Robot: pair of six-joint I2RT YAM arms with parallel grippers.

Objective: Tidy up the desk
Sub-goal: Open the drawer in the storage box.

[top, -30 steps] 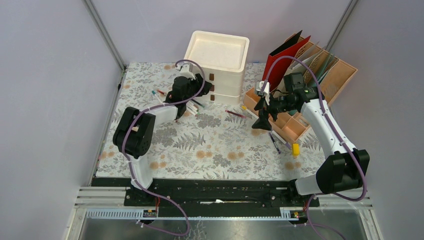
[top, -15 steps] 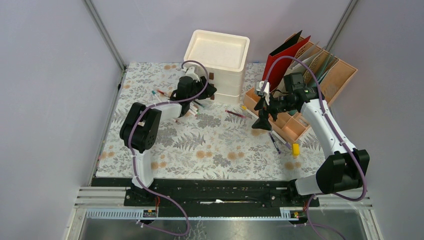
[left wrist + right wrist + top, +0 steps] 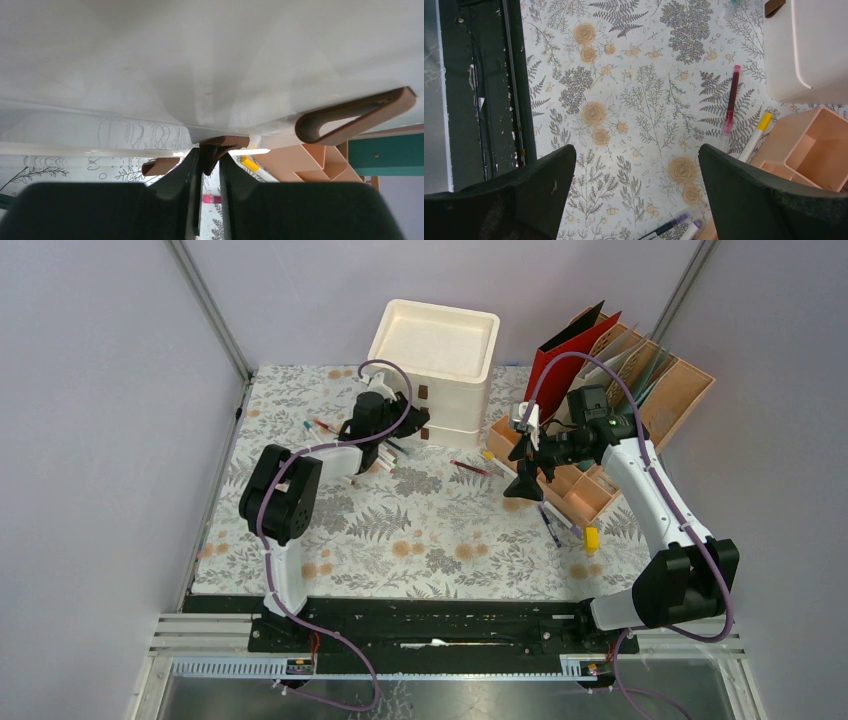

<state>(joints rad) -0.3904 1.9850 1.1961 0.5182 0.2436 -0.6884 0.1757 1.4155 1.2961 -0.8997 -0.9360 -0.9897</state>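
Note:
The desk [image 3: 430, 530] is a fern-and-flower cloth tabletop. At its back stands a white drawer unit [image 3: 435, 350] with brown handles down its front. My left gripper [image 3: 405, 428] is against that front. In the left wrist view, the left gripper [image 3: 210, 155] has narrow jaws pinching the middle brown handle [image 3: 216, 147]. Another handle [image 3: 350, 117] shows above it and a third [image 3: 160, 165] below. My right gripper [image 3: 522, 465] hovers wide open over bare cloth, and the right wrist view shows nothing between the right gripper's [image 3: 636, 155] fingers.
A peach desk organizer [image 3: 640, 400] with a red folder [image 3: 565, 350] stands at the back right. Loose on the cloth lie a pink pen [image 3: 730, 100], a yellow-capped marker [image 3: 756, 132], purple pens [image 3: 674, 225], a yellow piece [image 3: 591, 538] and small pens [image 3: 320, 427] at the left.
The left arm has shifted only slightly at the drawer unit's front, and its jaws have narrowed onto the middle handle. The right arm has not moved.

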